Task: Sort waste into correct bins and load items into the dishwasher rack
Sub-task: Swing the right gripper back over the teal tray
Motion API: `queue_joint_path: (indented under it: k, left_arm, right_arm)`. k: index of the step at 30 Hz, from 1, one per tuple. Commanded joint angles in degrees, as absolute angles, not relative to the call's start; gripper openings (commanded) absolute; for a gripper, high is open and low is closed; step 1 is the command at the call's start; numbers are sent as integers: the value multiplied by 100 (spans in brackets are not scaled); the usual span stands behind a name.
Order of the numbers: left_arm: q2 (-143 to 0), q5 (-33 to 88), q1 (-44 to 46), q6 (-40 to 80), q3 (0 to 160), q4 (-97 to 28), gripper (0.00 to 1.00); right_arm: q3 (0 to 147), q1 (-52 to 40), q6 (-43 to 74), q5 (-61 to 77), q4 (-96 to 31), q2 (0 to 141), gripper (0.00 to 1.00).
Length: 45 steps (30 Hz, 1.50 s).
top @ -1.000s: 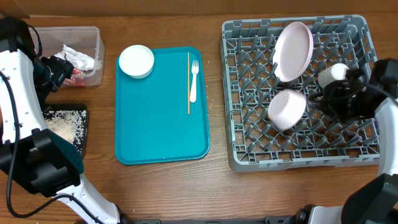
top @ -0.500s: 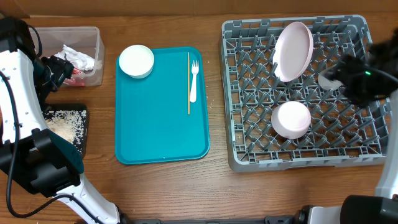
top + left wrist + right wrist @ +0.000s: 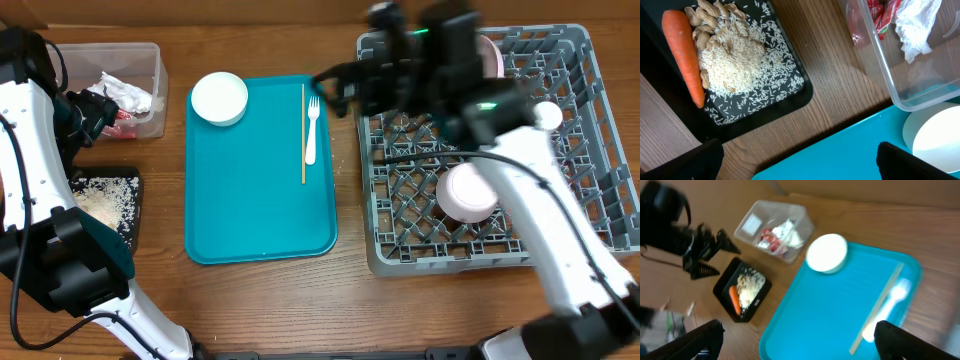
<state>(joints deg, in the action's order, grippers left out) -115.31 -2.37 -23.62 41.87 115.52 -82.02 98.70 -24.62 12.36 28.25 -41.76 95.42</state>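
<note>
Grey pegs in the near half of the dishwasher rack (image 3: pixel 575 235) are hemming in one small white bowl (image 3: pixel 468 192), likely so that it cannot slide; whether its mouth is facing up or down I cannot tell. Level with it on the robot's left, the black tray (image 3: pixel 801 92) is carrying the food waste: the carrot (image 3: pixel 684 55) is lying along one edge with the beige scraps (image 3: pixel 735 57) heaped against it, apparently being kept apart from the dry rubbish. Between rack and black tray the teal tray (image 3: pixel 260 210) is serving as a staging place for what is not yet loaded: the white fork (image 3: pixel 311 130) and the wooden stick (image 3: pixel 303 135) are lying side by side near its right edge, and the second bowl (image 3: pixel 219 97) is sitting in its far left corner. The left gripper (image 3: pixel 800 162) is hovering over the table between black tray, clear tub (image 3: pixel 900 85) and teal tray, fingers spread wide and gripping nothing. The right gripper (image 3: pixel 800 340) is hanging by the teal tray's far right corner, equally wide and empty, seemingly on its way to the next item to load. Farther back, the clear tub is holding the red wrapper (image 3: pixel 879 15) and the white napkin (image 3: pixel 912 27). In the rack's far part the white cup (image 3: pixel 547 115) is showing beside the right arm, while the pink plate (image 3: pixel 491 57) is mostly hiding behind it.
</note>
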Motion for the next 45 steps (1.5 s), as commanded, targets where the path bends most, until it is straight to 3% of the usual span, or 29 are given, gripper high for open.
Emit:
queue_joint_path:
  k: [1,12,28,35,45]
  left_arm:
    - [-11550,-301,-2314,4244,11544,-8200,100]
    - [-11550,-301,-2314,4244,11544,-8200,100]
    - [-11550,-301,-2314,4244,11544,-8200,100]
    - [-11550,-301,-2311,4244,11544,-8200,100]
    - [-11550,-301,-2314,4244,11544,-8200,100]
  right_arm:
    - [9957,-2991,1205,2467,-3719,10206,100]
    - [9961,-3677,1345,1656,-2534,11378,100]
    - [9961,-3706,1540,1605,-1050,12156,100]
    - [9959,-3677,1846,845,-1120,12186,100]
    - [9957,-3647,1846,836,-1767,12197,100]
